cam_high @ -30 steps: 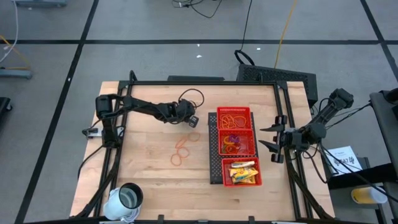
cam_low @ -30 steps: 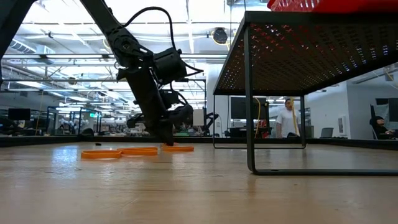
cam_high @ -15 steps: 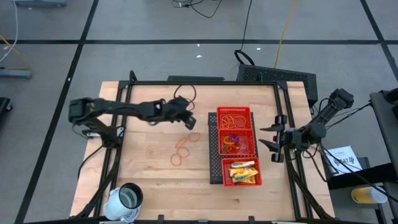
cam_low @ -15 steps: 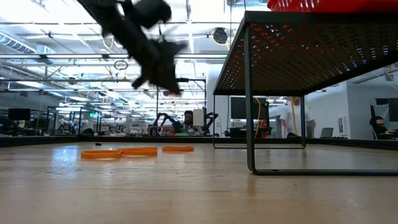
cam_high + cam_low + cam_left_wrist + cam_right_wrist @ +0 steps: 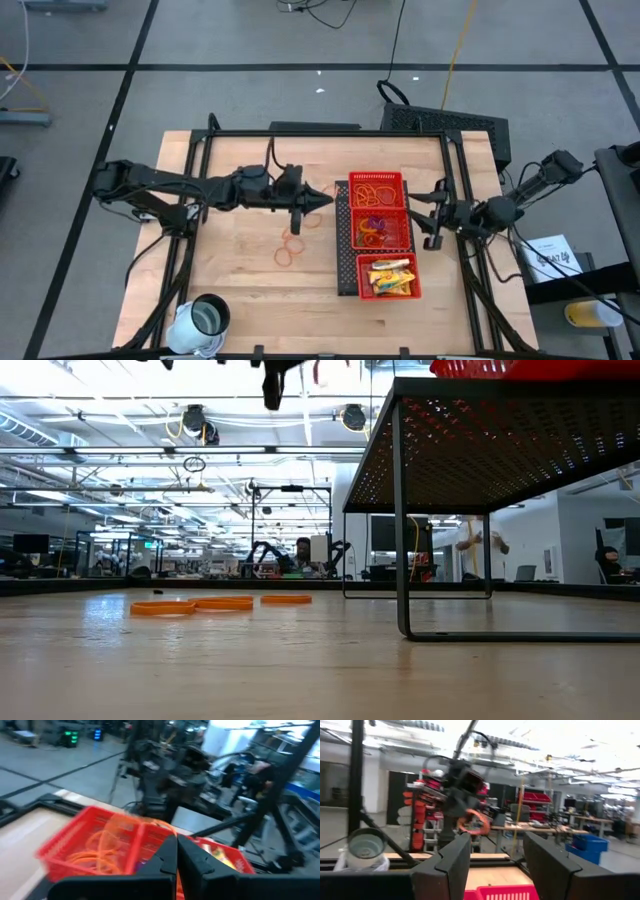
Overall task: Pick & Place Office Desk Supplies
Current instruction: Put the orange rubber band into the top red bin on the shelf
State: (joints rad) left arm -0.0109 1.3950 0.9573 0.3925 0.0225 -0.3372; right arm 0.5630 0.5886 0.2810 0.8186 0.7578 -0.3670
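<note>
Left end effector [image 5: 325, 199]: your left arm reaches across the desk and its fingers are pressed together on a thin orange rubber band [image 5: 472, 821]. It hangs in the air just beside the far end of the red mesh tray; the right wrist view shows the loop dangling from the tip.
Right end effector [image 5: 428, 216]: your right arm waits at the tray's other side, high above the desk, with its fingers spread and nothing between them.
Red mesh tray [image 5: 346, 262]: it stands raised on dark legs and has three compartments in a row.
Tray contents: you have orange rubber bands [image 5: 376, 188] in the far compartment, small coloured clips mixed with bands [image 5: 375, 228] in the middle one, and yellow-orange packets [image 5: 390, 277] in the near one.
Loose bands [image 5: 293, 240]: three orange loops lie flat on the wooden desk [image 5: 240, 290], near the tray and below your left end effector.
White cup [image 5: 203, 320]: it sits at the desk's near left corner, well apart from the tray.
</note>
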